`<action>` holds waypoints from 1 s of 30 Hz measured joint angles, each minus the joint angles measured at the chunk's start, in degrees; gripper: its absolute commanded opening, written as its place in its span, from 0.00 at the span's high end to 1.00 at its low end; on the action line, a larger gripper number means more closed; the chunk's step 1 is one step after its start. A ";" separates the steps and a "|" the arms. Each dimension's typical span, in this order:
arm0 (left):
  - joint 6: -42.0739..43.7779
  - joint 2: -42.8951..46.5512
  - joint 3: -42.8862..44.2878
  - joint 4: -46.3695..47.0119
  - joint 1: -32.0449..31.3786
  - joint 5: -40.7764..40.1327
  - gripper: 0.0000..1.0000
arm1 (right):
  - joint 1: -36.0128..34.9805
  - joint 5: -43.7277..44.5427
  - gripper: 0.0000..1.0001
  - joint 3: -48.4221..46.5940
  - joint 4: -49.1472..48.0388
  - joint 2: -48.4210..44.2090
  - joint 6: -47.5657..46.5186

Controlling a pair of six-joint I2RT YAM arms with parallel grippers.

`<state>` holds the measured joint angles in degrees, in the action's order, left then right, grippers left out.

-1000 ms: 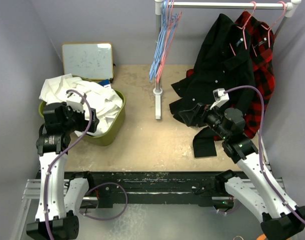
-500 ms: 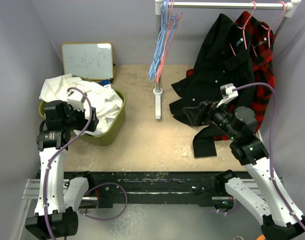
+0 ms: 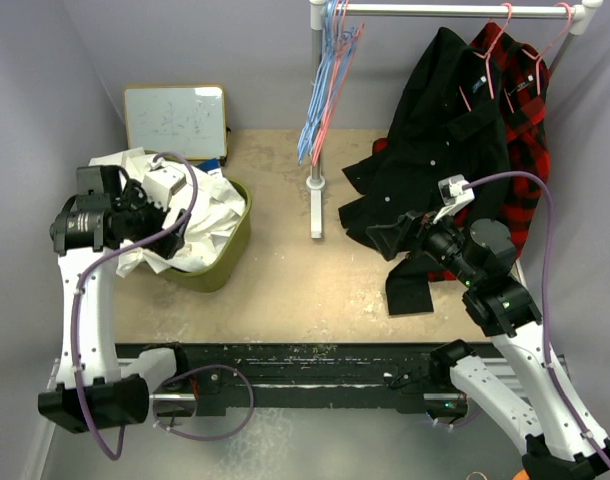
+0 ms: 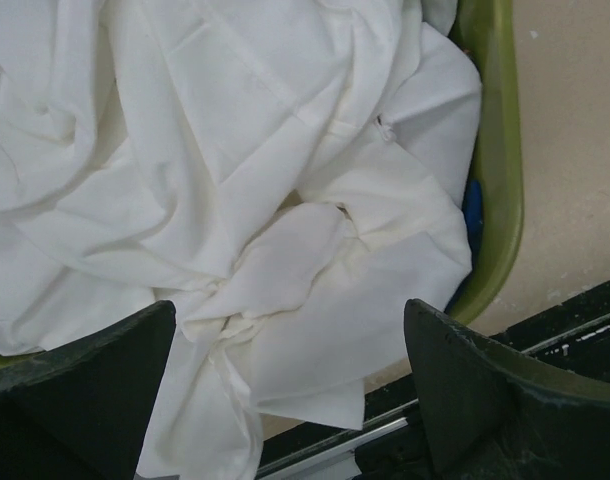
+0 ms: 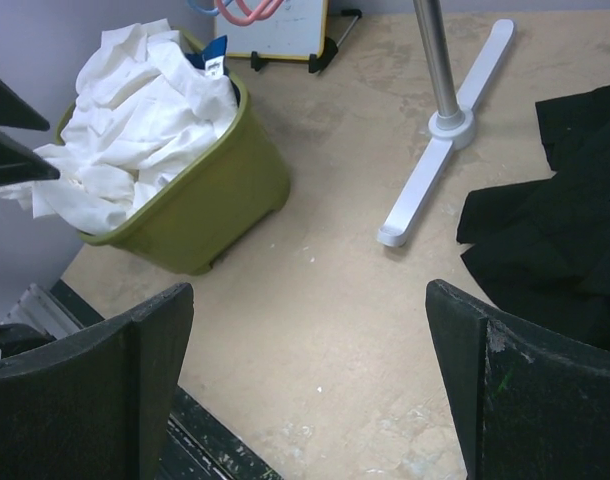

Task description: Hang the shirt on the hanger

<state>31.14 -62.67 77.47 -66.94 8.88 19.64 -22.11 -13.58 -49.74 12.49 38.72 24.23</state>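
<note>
Since a second ago the left hand has turned but stayed over the basket, while the right arm has drifted slightly toward the right.

The shirt lies crumpled in the green basket, heaped above the rim and spilling over the near edge. It looks thin, light and quite limp, so it should bunch and drape rather than keep any shape. A pinch on a raised fold near the middle of the heap would lift it. The collar would be the better hold for hanging, but I cannot pick it out in the folds.

The left hand hovers above the cloth, spread wide and holding nothing. The right hand is equally wide and empty by the black shirt. The hanger hangs among blue hangers on the rail, well apart from the basket.
</note>
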 measured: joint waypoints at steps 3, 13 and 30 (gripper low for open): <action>-0.15 -4.98 1.49 2.05 0.00 -2.80 0.03 | 0.00 -0.72 0.00 0.48 -1.36 1.38 0.66; -0.07 -13.44 0.72 13.00 0.00 -8.59 0.35 | 0.00 -2.05 0.00 1.03 -8.20 8.72 1.77; 0.07 -17.99 -1.16 15.26 0.00 -5.09 1.00 | 0.00 -0.87 0.00 4.15 -12.90 6.99 5.46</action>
<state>31.20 -80.66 76.31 -51.68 8.88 14.55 -22.11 -14.46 -45.58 -0.40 45.71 29.69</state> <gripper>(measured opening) 0.022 0.995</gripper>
